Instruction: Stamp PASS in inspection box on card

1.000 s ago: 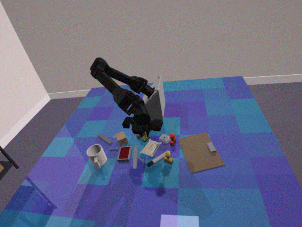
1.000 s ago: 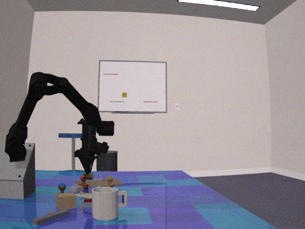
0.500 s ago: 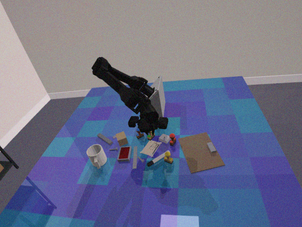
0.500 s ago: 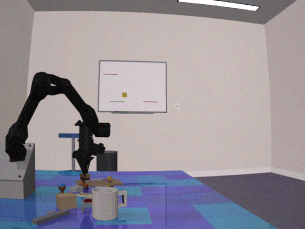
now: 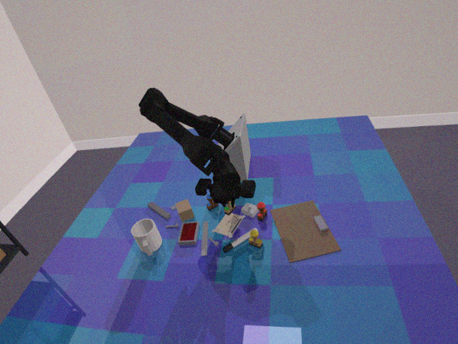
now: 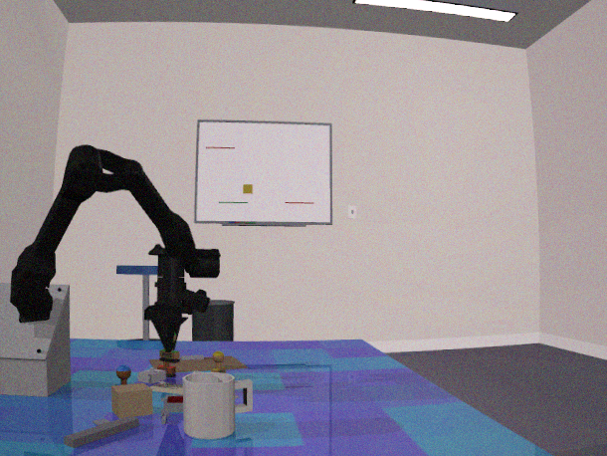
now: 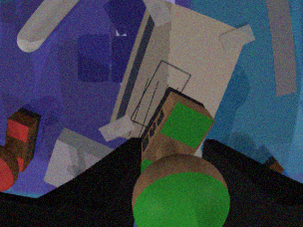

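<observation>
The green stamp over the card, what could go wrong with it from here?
The green stamp, held in the gripper, overlaps only one end of the outlined box in the wrist view, so lowering it right there might print across the line. The card has a ruler-like dark stripe along one edge; drifting that way could miss the box. The red stamp stands nearby and might get bumped.
</observation>
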